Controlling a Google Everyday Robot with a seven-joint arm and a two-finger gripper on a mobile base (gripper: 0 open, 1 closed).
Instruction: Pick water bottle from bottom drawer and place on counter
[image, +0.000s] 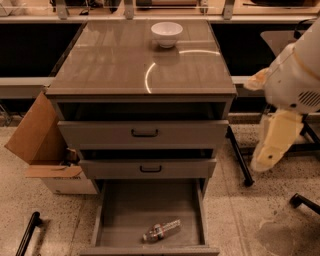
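The water bottle (161, 231) lies on its side on the floor of the open bottom drawer (120, 210), near the front edge, cap toward the lower left. The counter (115, 65) is the glossy grey-brown top of the cabinet with a curved glare. My arm hangs at the right of the cabinet, and its cream end piece, the gripper (270, 150), points down beside the middle drawer level. It is well right of and above the bottle and touches nothing.
A white bowl (166, 33) stands at the back of the counter. Two upper drawers with black handles (144, 133) are partly pulled out. An open cardboard box (42, 150) sits left of the cabinet. Black chair legs (240, 160) stand at the right.
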